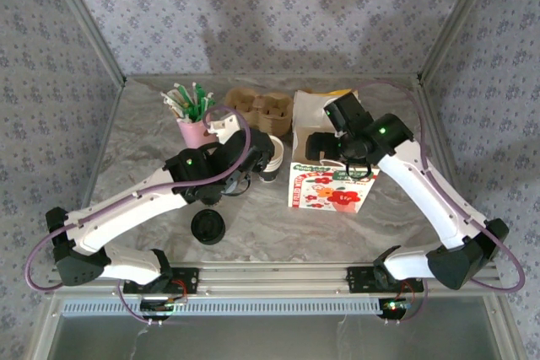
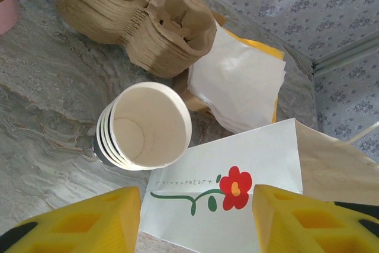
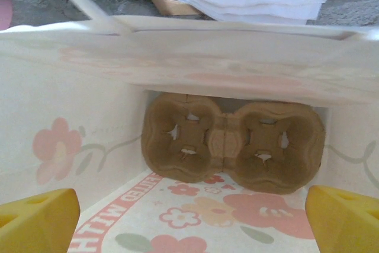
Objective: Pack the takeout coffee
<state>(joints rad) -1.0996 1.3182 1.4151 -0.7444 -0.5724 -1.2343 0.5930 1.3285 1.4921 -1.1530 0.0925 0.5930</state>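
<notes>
A round black lid [image 1: 207,227] sits on the table in front of the left arm; from above I cannot tell whether a brown cup stands under it. The white flowered bag [image 1: 325,187] stands open mid-table. My right gripper [image 1: 342,162] hangs over its mouth, open, its yellow fingers [image 3: 38,217] wide apart above the bag's floor [image 3: 195,217]. A brown cup carrier [image 3: 234,146] lies inside the bag. My left gripper [image 1: 251,166] is open and holds nothing, poised above the bag's side [image 2: 237,164] and a stack of lidless white cups [image 2: 145,125].
A pile of brown carriers [image 1: 261,107] and white napkins [image 2: 237,81] lie at the back. A pink cup of stirrers [image 1: 192,128] stands back left. The stack of white cups [image 1: 272,158] stands close to the bag's left side. Patterned walls enclose the table.
</notes>
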